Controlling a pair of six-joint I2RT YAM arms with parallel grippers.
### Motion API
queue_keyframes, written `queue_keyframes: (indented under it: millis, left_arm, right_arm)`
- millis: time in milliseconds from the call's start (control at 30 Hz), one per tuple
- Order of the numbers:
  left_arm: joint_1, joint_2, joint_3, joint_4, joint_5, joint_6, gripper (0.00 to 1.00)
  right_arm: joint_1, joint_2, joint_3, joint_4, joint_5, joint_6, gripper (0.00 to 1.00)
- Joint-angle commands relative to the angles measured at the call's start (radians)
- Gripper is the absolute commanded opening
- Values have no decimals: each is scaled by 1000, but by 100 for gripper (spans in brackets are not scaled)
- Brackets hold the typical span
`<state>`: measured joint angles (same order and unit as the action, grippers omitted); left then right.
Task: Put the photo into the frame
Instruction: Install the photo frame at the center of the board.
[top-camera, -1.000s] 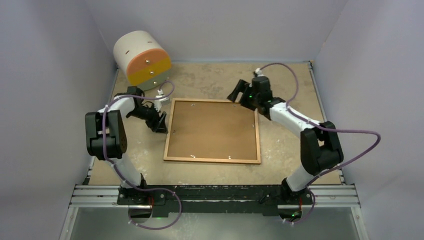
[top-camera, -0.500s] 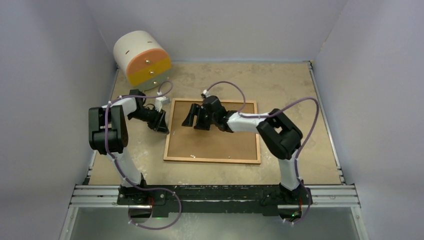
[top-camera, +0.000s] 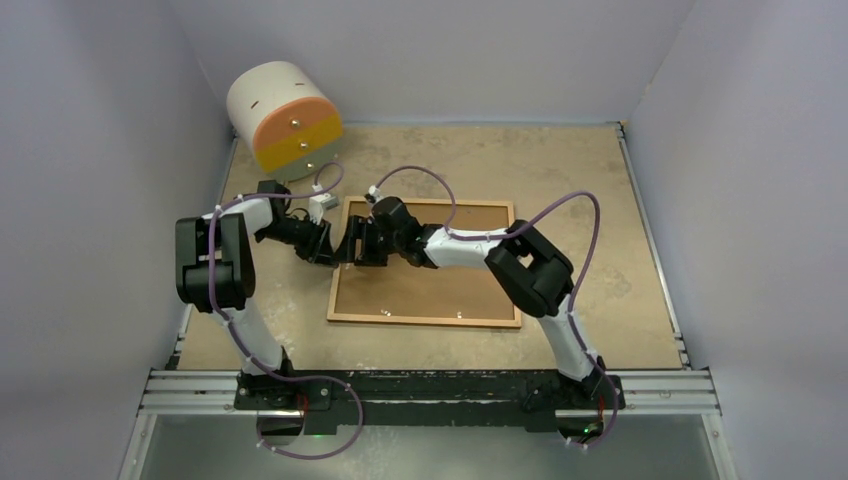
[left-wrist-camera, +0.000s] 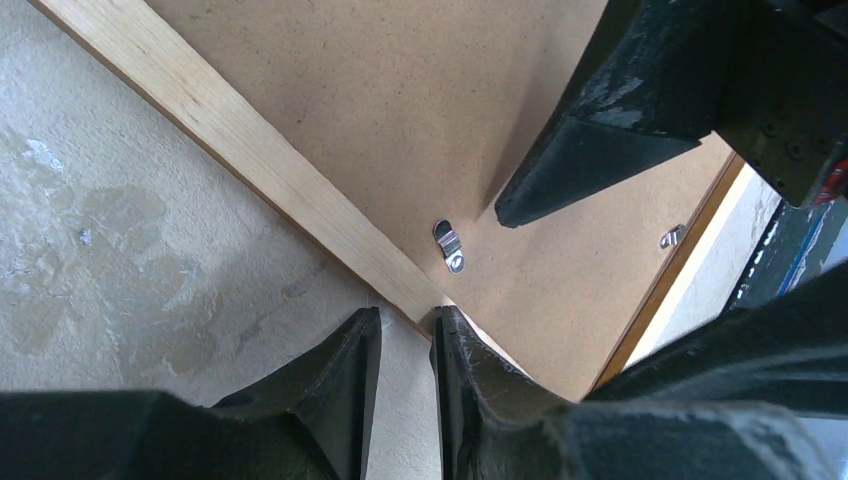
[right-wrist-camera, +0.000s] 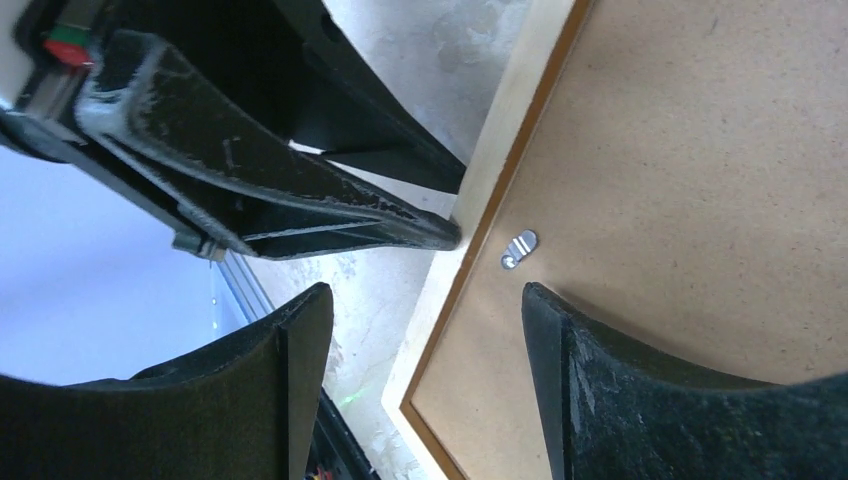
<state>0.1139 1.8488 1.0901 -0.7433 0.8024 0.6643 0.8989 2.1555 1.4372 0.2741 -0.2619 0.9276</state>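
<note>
The frame (top-camera: 425, 320) lies face down on the table, with the brown backing board (top-camera: 440, 285) set in it. The photo is out of view. My left gripper (top-camera: 325, 250) is at the frame's left rail (left-wrist-camera: 250, 150), its jaws a narrow gap apart (left-wrist-camera: 405, 315) and holding nothing; one fingertip is on the rail, the other on the table. My right gripper (top-camera: 358, 245) is open (right-wrist-camera: 425, 295) just above the same rail (right-wrist-camera: 510, 120), facing the left gripper. A small metal clip (left-wrist-camera: 448, 245) on the board lies between them, also in the right wrist view (right-wrist-camera: 518, 248).
A round white drawer unit with an orange and yellow front (top-camera: 285, 120) stands at the back left. Another clip (left-wrist-camera: 672, 236) sits on the board's near edge. Grey walls enclose the table on three sides.
My right arm has swung from the frame's back right corner across the board to its left edge, beside the left gripper. The left gripper has stayed in place.
</note>
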Motion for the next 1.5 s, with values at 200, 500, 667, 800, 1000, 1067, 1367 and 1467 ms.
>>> queue_keyframes:
  millis: [200, 500, 667, 800, 1000, 1067, 1367, 1467]
  left_arm:
    - [-5, 7, -36, 74, -78, 45, 28]
    - [-5, 20, -41, 57, -86, 73, 18]
    - [-5, 19, -42, 56, -88, 80, 17]
    - [-5, 21, -44, 55, -88, 82, 16]
    - [-5, 18, -48, 53, -88, 91, 16]
    - [-5, 18, -47, 52, -86, 90, 16]
    - [-5, 18, -39, 43, -84, 95, 16]
    - [-5, 18, -35, 37, -86, 95, 15]
  right_arm:
    - [7, 38, 39, -19, -22, 27, 69]
    - [6, 86, 57, 14, -35, 66, 64]
    - [8, 100, 77, 3, -27, 62, 64]
    - [6, 110, 90, 0, -25, 59, 63]
    - [7, 123, 105, -3, -39, 54, 63]
    - [6, 133, 115, 0, -55, 54, 63]
    - [6, 139, 112, 7, -103, 67, 61]
    - [0, 114, 116, -8, -103, 53, 62]
